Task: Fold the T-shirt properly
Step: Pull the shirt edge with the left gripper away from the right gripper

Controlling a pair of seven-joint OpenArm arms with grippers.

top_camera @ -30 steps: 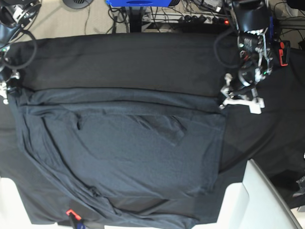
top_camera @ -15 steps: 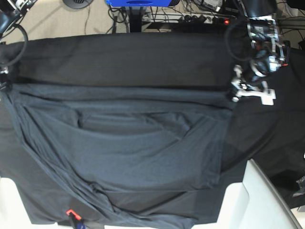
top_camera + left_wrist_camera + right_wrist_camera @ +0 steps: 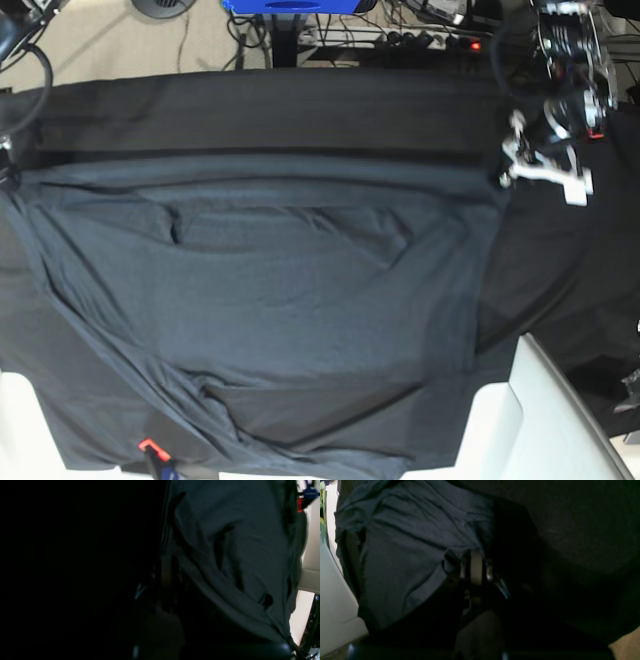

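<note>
The dark slate T-shirt (image 3: 270, 300) lies spread over the black tablecloth (image 3: 300, 110), its far edge pulled out into a straight band. My left gripper (image 3: 505, 178) is shut on the T-shirt's far right corner. In the left wrist view its dim fingers (image 3: 166, 572) pinch the T-shirt (image 3: 237, 542). The right wrist view shows my right gripper (image 3: 476, 563) shut on a fold of the T-shirt (image 3: 407, 542). In the base view that arm sits at the left border, mostly cut off. Diagonal creases run from the far left toward the near middle.
White blocks stand at the near right (image 3: 545, 420) and near left (image 3: 15, 430) corners. A small orange-red tag (image 3: 148, 445) pokes out at the shirt's near edge. Cables and a power strip (image 3: 420, 40) lie on the floor beyond the table.
Both grippers have moved apart and toward the far side, carrying the shirt's far edge with them. That edge is now tauter and straighter, and the cloth covers more of the table.
</note>
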